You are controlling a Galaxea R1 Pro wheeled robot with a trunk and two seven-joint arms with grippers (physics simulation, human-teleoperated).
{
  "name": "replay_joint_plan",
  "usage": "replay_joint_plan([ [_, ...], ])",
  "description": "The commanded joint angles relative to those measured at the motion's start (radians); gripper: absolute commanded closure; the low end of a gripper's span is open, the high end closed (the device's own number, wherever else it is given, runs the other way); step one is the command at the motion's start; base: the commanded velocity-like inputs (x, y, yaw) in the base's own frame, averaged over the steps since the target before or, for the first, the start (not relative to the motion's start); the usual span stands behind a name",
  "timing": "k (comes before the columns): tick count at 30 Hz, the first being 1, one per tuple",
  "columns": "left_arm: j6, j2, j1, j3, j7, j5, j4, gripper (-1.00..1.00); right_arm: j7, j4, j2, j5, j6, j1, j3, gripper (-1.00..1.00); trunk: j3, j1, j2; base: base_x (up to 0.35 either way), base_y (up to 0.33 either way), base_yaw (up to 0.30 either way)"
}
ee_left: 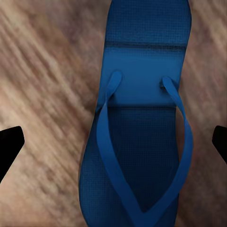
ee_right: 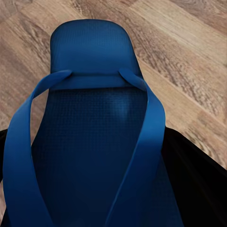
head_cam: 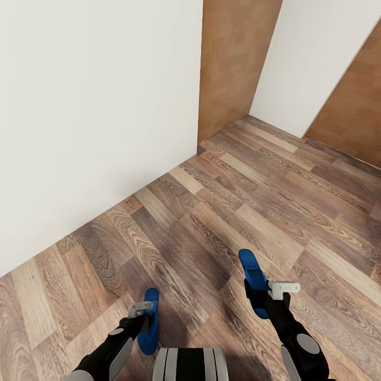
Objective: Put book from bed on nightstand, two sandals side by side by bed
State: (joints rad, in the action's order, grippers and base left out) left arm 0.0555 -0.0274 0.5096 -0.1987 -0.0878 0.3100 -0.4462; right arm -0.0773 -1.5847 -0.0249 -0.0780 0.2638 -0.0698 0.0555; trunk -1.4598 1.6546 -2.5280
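Left fingers: the left gripper (head_cam: 142, 312) is open over a bright blue flat flip-flop sandal (head_cam: 149, 321); in the left wrist view one black fingertip (ee_left: 9, 144) stands at each side of the sandal (ee_left: 137, 137), clear of its edges, so there is no contact.
Left sandal, axis: its long axis runs along the line of the fingers; in the head view it lies flat, one end away from the robot, the other by the forearm, on the floor.
Left sandal, straps: the thin blue straps (ee_left: 109, 127) meet in a V near the wrist camera.
Right fingers: the right gripper (head_cam: 263, 291) is clenched on the second bright blue flip-flop sandal (head_cam: 253, 280).
Right sandal, axis: it points up and away from the robot, its rounded end (ee_right: 90, 47) farthest from the fingers and raised off the floor.
Right sandal, straps: both straps (ee_right: 142, 123) spread toward the wrist camera.
Sandals together: well apart, only the right one held, either side of the robot's trunk.
Floor: brown wood-plank floor (head_cam: 238, 201) lies under both.
Walls: a plain white wall (head_cam: 95, 116) stands ahead on the left, with brown wood panels (head_cam: 233, 58) beyond.
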Motion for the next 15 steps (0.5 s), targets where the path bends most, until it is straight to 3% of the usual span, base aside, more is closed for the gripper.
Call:
replay_joint_plan([
  [1, 0.004, 0.001, 0.0, -0.008, -0.009, 0.009, -0.002, -1.0, -0.009, -0.001, -0.001, -0.008, 0.005, 0.0, 0.003, 1.0, -0.001, 0.0, 0.0, 0.0, 0.0, 0.0],
  [6, 0.004, 0.001, 0.0, -0.009, -0.009, 0.009, -0.002, -1.0, -0.009, -0.001, -0.001, -0.008, 0.005, 0.0, 0.003, 1.0, -0.02, 0.002, -0.001, 0.0, 0.0, 0.0],
  [15, 0.004, 0.001, 0.0, -0.009, -0.009, 0.009, -0.003, -1.0, -0.009, -0.001, -0.001, -0.008, 0.005, 0.0, 0.003, 1.0, -0.02, 0.002, -0.001, 0.0, 0.0, 0.0],
])
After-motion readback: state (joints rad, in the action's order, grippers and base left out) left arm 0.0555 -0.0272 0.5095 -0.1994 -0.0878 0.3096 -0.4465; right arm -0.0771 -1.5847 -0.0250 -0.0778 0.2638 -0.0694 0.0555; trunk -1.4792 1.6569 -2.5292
